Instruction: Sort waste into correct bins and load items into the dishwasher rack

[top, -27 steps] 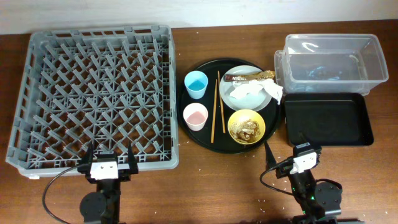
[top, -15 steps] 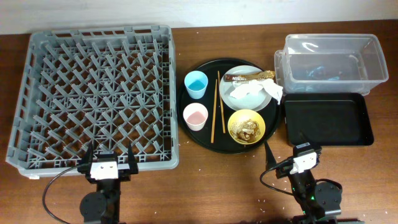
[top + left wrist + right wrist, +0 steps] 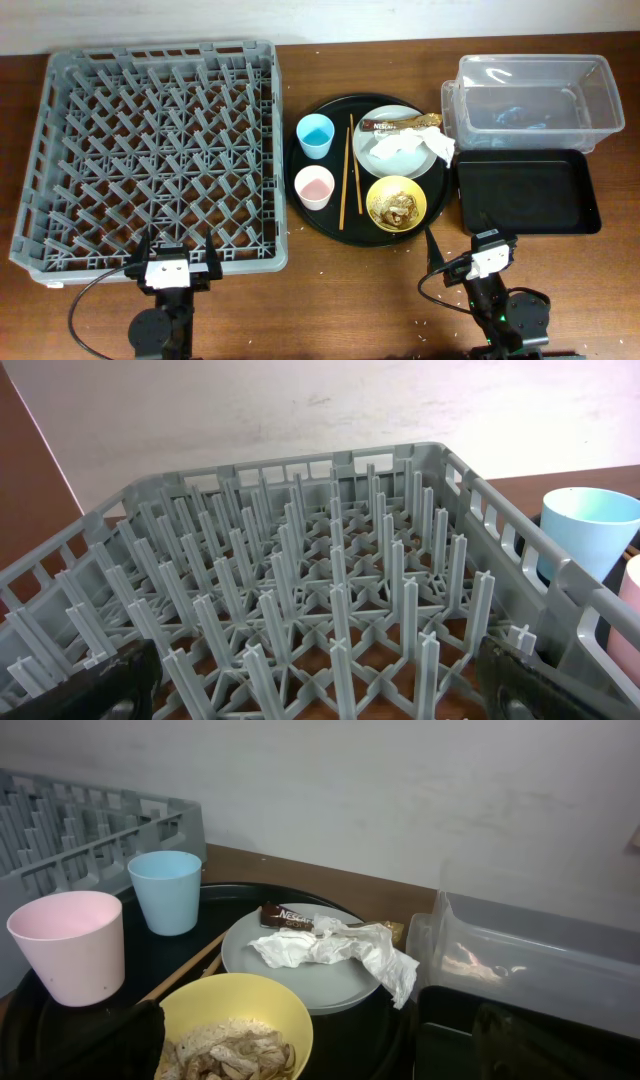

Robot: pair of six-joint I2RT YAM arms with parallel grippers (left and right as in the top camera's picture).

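The grey dishwasher rack (image 3: 150, 150) stands at left, also in the left wrist view (image 3: 300, 560). A round black tray (image 3: 365, 228) holds the plate (image 3: 385, 158) with the Nescafe wrapper (image 3: 390, 124) and white tissue (image 3: 405, 143), the yellow bowl (image 3: 396, 203) of food scraps (image 3: 230, 1048), the blue cup (image 3: 315, 135), pink cup (image 3: 314, 186) and chopsticks (image 3: 347, 170). The clear tub (image 3: 535, 100) and black rectangular tray (image 3: 527, 192) are at right. My left gripper (image 3: 178, 262) is open at the rack's near edge. My right gripper (image 3: 465, 248) is open, just short of the bowl.
The brown wooden table (image 3: 340, 290) has small crumbs near the front. A pale wall stands behind the rack and tub in the wrist views. The clear tub (image 3: 540, 960) holds a little bluish debris.
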